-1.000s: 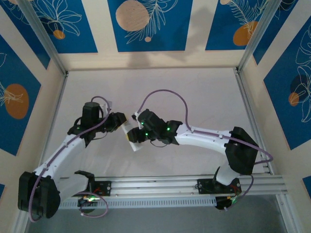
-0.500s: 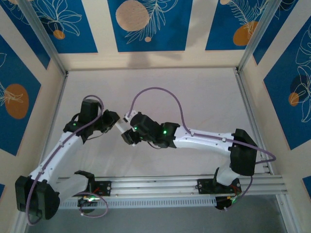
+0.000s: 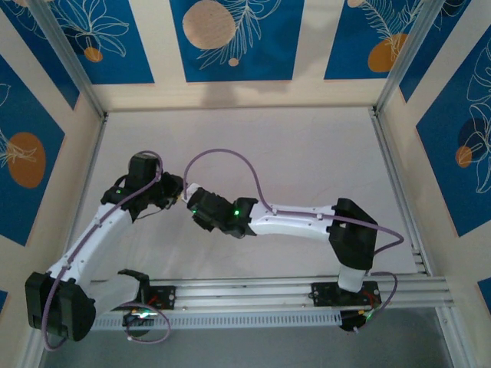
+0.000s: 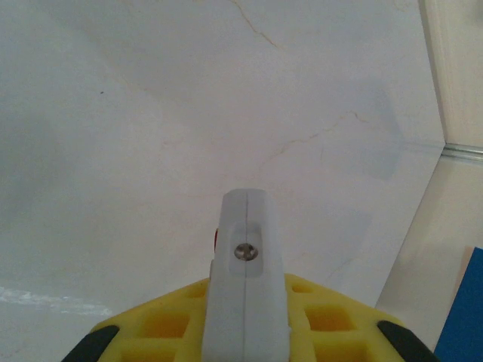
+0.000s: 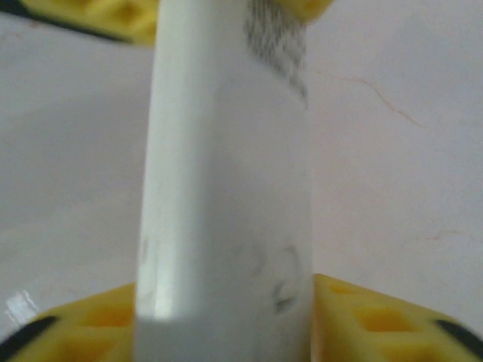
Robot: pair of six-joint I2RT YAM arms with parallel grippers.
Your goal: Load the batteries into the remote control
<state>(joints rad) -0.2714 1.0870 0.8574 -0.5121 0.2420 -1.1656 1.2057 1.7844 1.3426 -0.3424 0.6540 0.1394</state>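
Note:
The remote control (image 5: 226, 188) is a slim white bar held above the table between both grippers. In the right wrist view it rises from my right gripper (image 5: 226, 324), whose yellow pads (image 5: 355, 317) press on both of its sides, up to the left gripper's yellow fingers (image 5: 113, 19). In the left wrist view my left gripper (image 4: 245, 317) is shut on the remote control's (image 4: 245, 226) narrow end, where a small screw shows. From above, the left gripper (image 3: 175, 192) and right gripper (image 3: 193, 201) meet at the remote control (image 3: 189, 188). The batteries are out of view.
The pale tabletop (image 3: 307, 153) stretches behind and to the right of the arms. A metal rail (image 3: 268, 291) runs along the near edge, and framed walls (image 3: 399, 153) enclose the sides.
Both grippers have carried the remote to the left and farther from the arm bases. The right arm has stretched out further to the left.

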